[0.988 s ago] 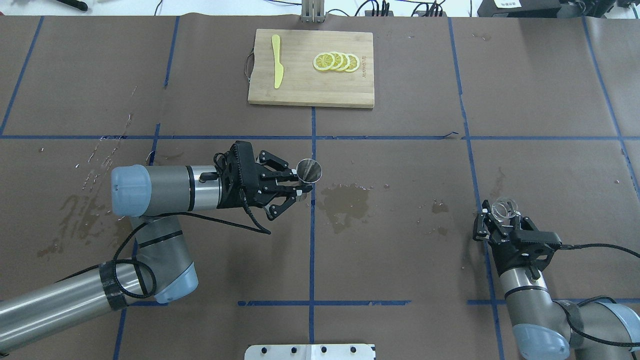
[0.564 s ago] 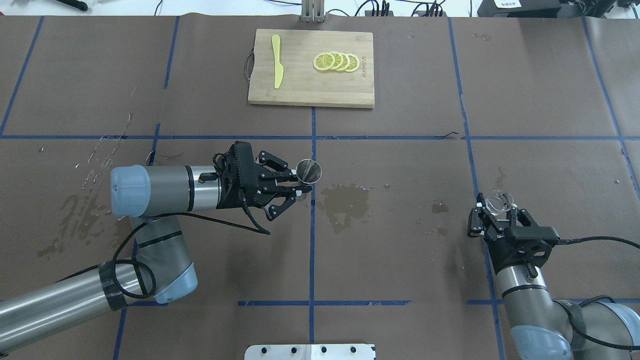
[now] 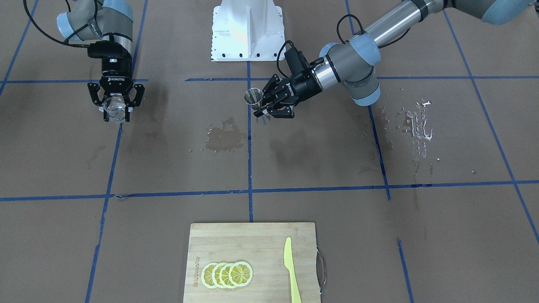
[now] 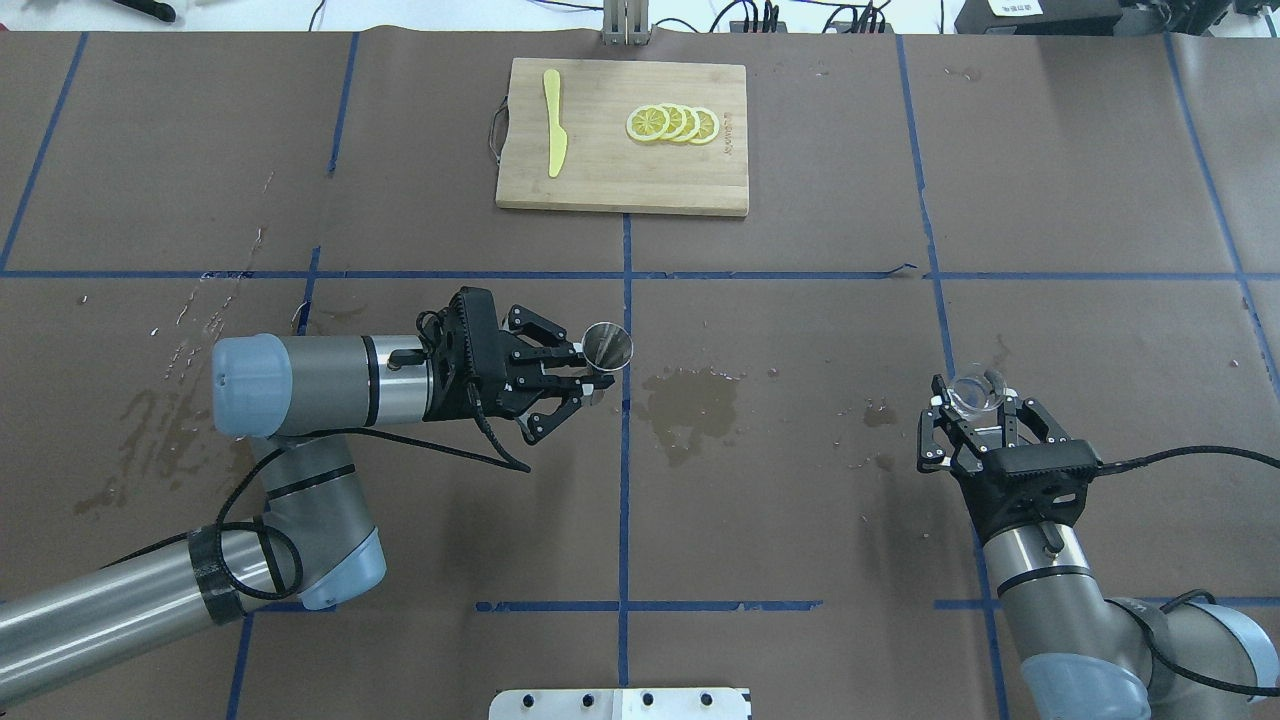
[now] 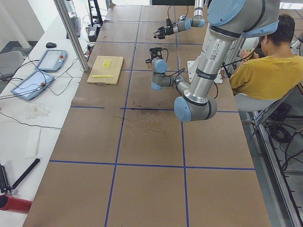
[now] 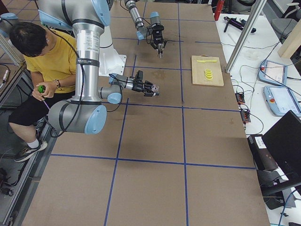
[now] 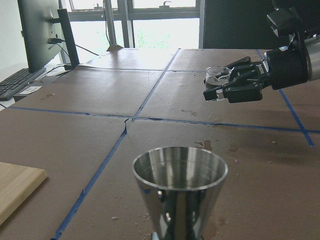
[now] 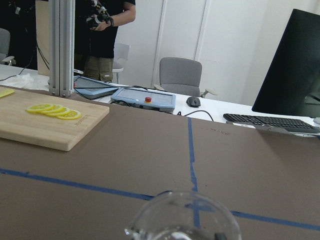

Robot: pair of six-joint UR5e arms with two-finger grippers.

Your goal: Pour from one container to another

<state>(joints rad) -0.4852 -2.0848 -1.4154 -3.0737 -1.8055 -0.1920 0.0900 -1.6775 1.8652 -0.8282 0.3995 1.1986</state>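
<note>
A steel jigger (image 4: 607, 348) (image 3: 254, 100) (image 7: 179, 192) is held upright above the table's middle, my left gripper (image 4: 588, 373) (image 3: 262, 108) shut on its narrow waist. A small clear glass cup (image 4: 972, 394) (image 3: 113, 108) (image 8: 182, 218) is held off the table on the right side, with my right gripper (image 4: 975, 410) (image 3: 116, 110) shut on it. The two containers are well apart, the glass cup (image 7: 217, 76) showing far off in the left wrist view. Liquid levels cannot be made out.
A wooden cutting board (image 4: 610, 190) (image 3: 261, 235) at the far centre carries a yellow knife (image 4: 553, 121) and lemon slices (image 4: 672, 123). A wet stain (image 4: 690, 400) marks the brown paper between the arms; water spots (image 4: 200, 320) lie on the left. An operator (image 5: 265, 66) sits beside the table.
My right gripper has carried the glass cup leftward and higher off the table. My left gripper with the jigger has hardly moved.
</note>
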